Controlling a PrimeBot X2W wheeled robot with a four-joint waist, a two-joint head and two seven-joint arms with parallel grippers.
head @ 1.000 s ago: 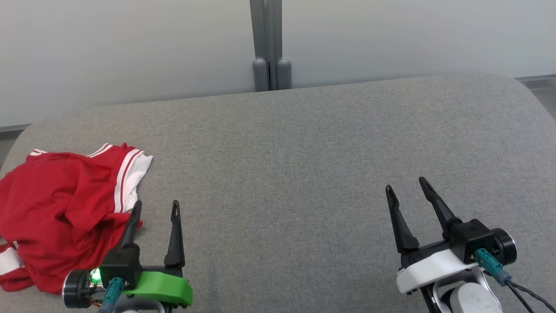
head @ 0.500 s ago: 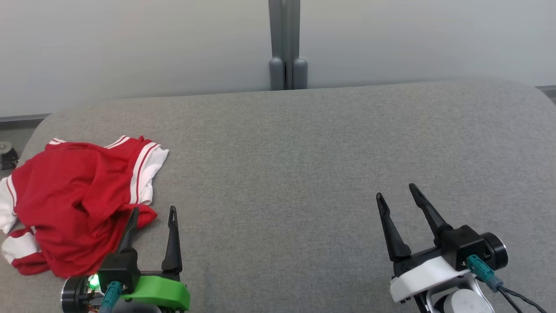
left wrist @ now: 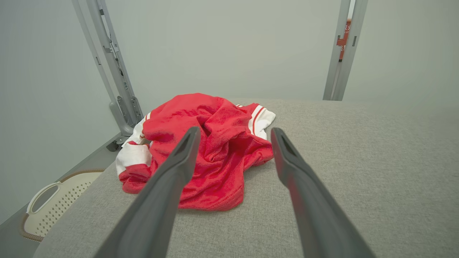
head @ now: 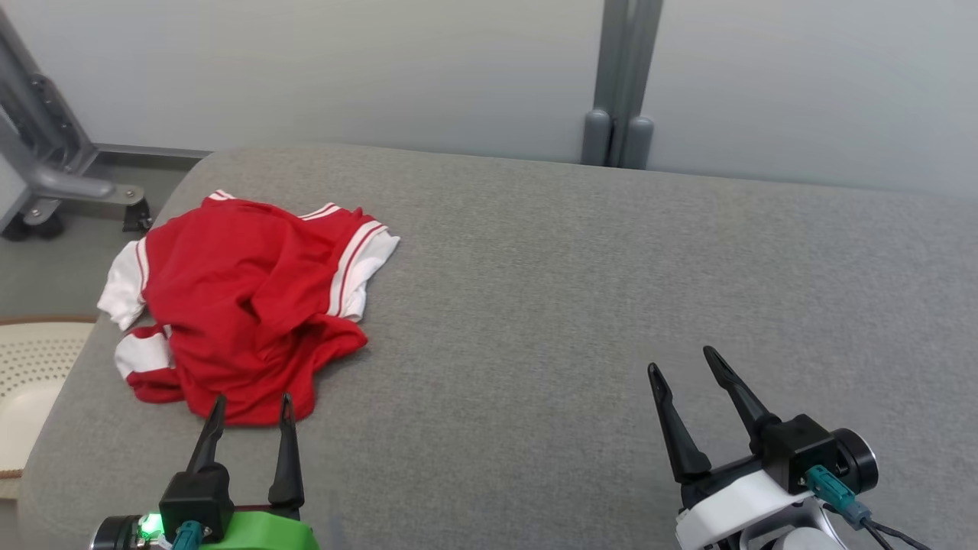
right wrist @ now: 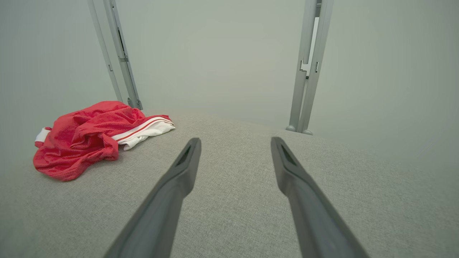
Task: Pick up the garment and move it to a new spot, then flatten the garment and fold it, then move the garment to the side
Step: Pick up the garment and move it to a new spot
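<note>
The left gripper (head: 252, 397) hangs at the near left, its two dark fingers spread apart with nothing between them. The tips are in the air, short of the near hem of the garment (head: 244, 298). The right gripper (head: 680, 359) hangs at the near right, also apart and empty, well away from the cloth. The red garment lies crumpled at the left end of the grey padded surface (head: 535, 267). A pale basket (head: 30, 359) sits on the floor further left
</note>
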